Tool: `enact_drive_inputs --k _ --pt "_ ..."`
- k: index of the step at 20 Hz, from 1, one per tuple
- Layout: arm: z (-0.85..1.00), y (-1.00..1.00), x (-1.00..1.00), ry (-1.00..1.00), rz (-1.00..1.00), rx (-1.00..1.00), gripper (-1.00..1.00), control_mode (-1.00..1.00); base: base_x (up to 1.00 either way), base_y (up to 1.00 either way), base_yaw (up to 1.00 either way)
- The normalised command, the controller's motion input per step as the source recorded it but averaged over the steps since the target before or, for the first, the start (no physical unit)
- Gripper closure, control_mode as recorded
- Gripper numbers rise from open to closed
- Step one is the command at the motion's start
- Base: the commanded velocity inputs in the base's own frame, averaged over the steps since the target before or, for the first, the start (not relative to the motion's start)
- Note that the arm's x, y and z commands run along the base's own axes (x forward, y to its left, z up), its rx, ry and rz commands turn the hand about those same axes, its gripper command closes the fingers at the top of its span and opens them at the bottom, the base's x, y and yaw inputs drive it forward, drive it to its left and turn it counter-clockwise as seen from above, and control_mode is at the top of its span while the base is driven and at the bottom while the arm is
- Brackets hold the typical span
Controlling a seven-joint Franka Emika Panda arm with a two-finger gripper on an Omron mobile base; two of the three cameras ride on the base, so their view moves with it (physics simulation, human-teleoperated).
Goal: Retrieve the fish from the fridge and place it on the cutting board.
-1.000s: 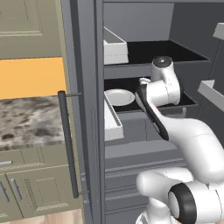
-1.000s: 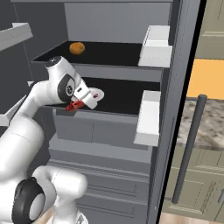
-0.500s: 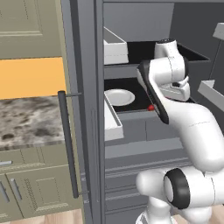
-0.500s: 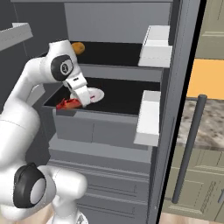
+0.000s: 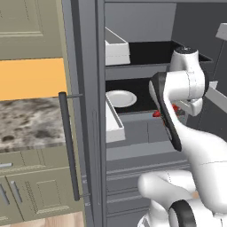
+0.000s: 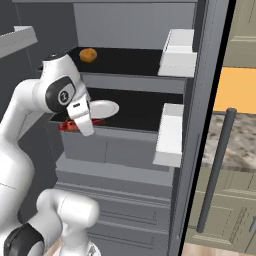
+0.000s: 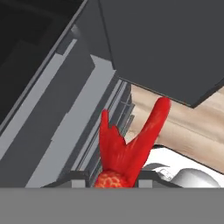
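Before you, the fridge (image 5: 133, 146) stands open. A plate (image 6: 104, 108) lies on its middle shelf; a round item (image 6: 88, 54) sits on the shelf above, further back. The fish (image 7: 127, 144) lies between your jaws, at the middle shelf's front edge. Door bins (image 6: 170, 135) hang right of the shelves.

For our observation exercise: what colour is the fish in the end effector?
Bright red, its body scaled orange; the fish shows best in the hand view.
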Motion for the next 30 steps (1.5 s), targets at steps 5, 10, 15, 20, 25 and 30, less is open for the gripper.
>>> enact_drive_inputs --k 5,10,15,20,25,30 --pt "-0.38 -0.11 -0.1 -0.04 -0.19 0.11 1.0 -1.0 0.0 0.0 0.0" --pt "-0.25 -0.14 0.0 -0.01 -0.09 0.1 1.0 -1.0 0.0 0.0 0.0" --pt "-0.01 0.0 0.0 0.0 0.0 0.0 1.0 -1.0 0.0 0.0 0.0" --pt "-0.01 0.0 -0.14 0.0 0.0 0.0 1.0 1.0 -0.26 0.0 -0.02" --pt "0.0 0.0 0.0 0.0 0.0 0.0 1.0 1.0 -0.62 -0.01 -0.07" --pt "0.0 0.0 0.0 0.0 0.0 0.0 1.0 1.0 -0.73 -0.22 -0.06"
